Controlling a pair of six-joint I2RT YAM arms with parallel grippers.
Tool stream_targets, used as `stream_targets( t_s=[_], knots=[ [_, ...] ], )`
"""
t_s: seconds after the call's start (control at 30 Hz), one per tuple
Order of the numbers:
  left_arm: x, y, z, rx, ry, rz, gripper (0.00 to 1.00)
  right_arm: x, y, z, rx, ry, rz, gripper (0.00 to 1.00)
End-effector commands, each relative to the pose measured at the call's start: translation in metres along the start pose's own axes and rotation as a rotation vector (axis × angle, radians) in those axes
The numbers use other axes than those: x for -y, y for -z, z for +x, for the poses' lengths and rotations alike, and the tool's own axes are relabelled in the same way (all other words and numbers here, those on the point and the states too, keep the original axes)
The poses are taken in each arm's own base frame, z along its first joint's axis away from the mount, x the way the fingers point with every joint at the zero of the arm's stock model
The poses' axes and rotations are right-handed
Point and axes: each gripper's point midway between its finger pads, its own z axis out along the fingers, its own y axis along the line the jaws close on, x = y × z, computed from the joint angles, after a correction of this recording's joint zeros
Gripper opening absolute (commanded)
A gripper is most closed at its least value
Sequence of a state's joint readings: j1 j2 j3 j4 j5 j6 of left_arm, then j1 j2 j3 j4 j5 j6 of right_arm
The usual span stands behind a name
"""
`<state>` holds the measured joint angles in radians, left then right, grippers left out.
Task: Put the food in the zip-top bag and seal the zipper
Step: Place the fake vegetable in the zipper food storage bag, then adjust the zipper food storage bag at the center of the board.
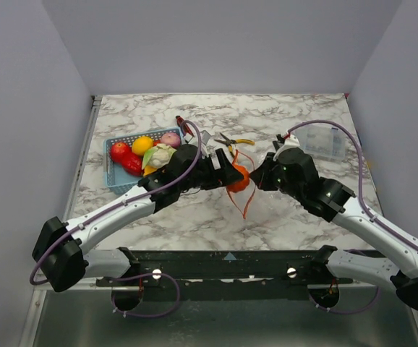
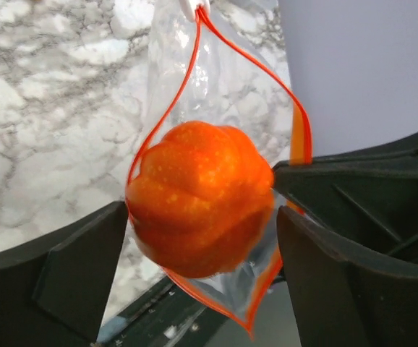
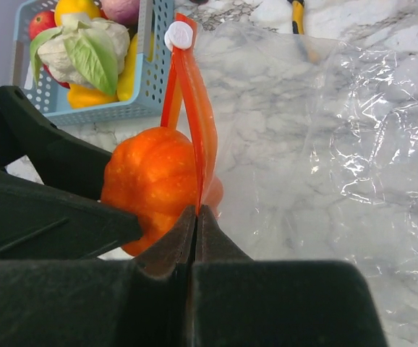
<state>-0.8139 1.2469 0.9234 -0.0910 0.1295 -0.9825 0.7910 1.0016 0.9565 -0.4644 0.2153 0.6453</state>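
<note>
While the zipper (image 3: 193, 108) is being pinched by shut right fingers (image 3: 227, 253), orange fruit (image 2: 198, 199) is being bagged between parted left fingers (image 2: 71, 267); zipper sealing is needed next.

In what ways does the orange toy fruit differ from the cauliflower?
The orange fruit is plain orange and ribbed; the cauliflower is white with green leaves. The orange fruit sits at the open mouth of the bag, flanked by the left tool; the cauliflower lies in the blue basket. Both are toy food.

Robot lab test cell: marble-print table (image 1: 194, 220) inside plain grey walls (image 1: 223, 43), black mounting rail (image 1: 223, 256) in front.
</note>
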Motion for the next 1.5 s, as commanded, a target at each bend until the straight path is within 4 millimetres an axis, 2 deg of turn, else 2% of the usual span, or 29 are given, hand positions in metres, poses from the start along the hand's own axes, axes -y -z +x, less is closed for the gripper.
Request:
stream_targets(
  t_s=[0.0, 0.1, 0.27, 0.33, 0.43, 0.53, 0.6, 0.73, 0.8, 0.87, 0.97, 1.0, 1.1, 1.17, 1.23, 1.3, 1.37, 1.4, 1.47],
  knots=[
    [0.008, 0.020, -0.006, 0.009, -0.056, -0.021, 0.91, -0.002, 0.000, -0.005, 0.021, -0.045, 0.009, 0.00],
    [0.011, 0.027, -0.008, 0.021, -0.068, -0.011, 0.98, -0.003, -0.001, -0.004, 0.024, -0.064, 0.005, 0.00],
    [0.020, 0.044, -0.013, 0.035, -0.102, 0.006, 0.98, -0.004, -0.003, -0.005, 0.029, -0.077, 0.009, 0.00],
    [0.017, 0.052, -0.016, 0.064, -0.116, -0.003, 0.93, -0.005, -0.002, -0.007, 0.031, -0.068, 0.001, 0.00],
    [0.008, 0.061, -0.014, 0.071, -0.133, -0.022, 0.81, -0.011, 0.002, -0.012, 0.049, -0.050, -0.039, 0.00],
    [-0.003, 0.056, -0.003, 0.047, -0.127, -0.021, 0.80, -0.014, 0.005, -0.012, 0.056, -0.028, -0.071, 0.00],
    [-0.001, 0.048, 0.003, 0.013, -0.124, 0.001, 0.85, -0.016, 0.006, -0.010, 0.048, -0.017, -0.083, 0.00],
    [0.000, 0.028, 0.008, -0.034, -0.127, 0.005, 0.86, -0.015, 0.008, -0.010, 0.054, -0.011, -0.087, 0.00],
    [-0.003, 0.021, 0.007, -0.039, -0.132, -0.010, 0.78, -0.015, 0.011, -0.011, 0.052, -0.010, -0.089, 0.00],
    [0.002, 0.019, 0.004, -0.043, -0.146, 0.000, 0.54, -0.014, 0.014, -0.012, 0.058, 0.005, -0.086, 0.00],
    [0.031, 0.027, -0.005, -0.035, -0.205, 0.069, 0.07, -0.002, 0.016, -0.015, 0.081, 0.060, -0.041, 0.00],
    [0.050, 0.036, -0.010, -0.024, -0.219, 0.116, 0.02, 0.001, 0.019, -0.017, 0.087, 0.081, -0.025, 0.00],
    [0.105, 0.064, -0.013, 0.000, -0.254, 0.277, 0.01, 0.003, 0.036, -0.032, 0.152, 0.110, -0.033, 0.00],
    [0.123, 0.075, -0.014, 0.021, -0.270, 0.333, 0.00, 0.006, 0.048, -0.042, 0.214, 0.109, -0.040, 0.00],
    [0.110, 0.072, -0.020, 0.051, -0.261, 0.269, 0.00, 0.012, 0.056, -0.046, 0.235, 0.096, -0.014, 0.00],
    [0.081, 0.063, -0.027, 0.076, -0.227, 0.161, 0.00, 0.022, 0.055, -0.044, 0.241, 0.075, 0.028, 0.00],
    [0.059, 0.051, -0.026, 0.027, -0.159, 0.142, 0.00, 0.033, 0.050, -0.040, 0.253, 0.058, 0.077, 0.00],
    [0.057, 0.048, -0.024, -0.003, -0.138, 0.151, 0.00, 0.039, 0.048, -0.038, 0.260, 0.046, 0.098, 0.00],
    [0.072, 0.052, -0.020, -0.024, -0.164, 0.168, 0.00, 0.045, 0.047, -0.037, 0.281, 0.044, 0.117, 0.00]
  ],
)
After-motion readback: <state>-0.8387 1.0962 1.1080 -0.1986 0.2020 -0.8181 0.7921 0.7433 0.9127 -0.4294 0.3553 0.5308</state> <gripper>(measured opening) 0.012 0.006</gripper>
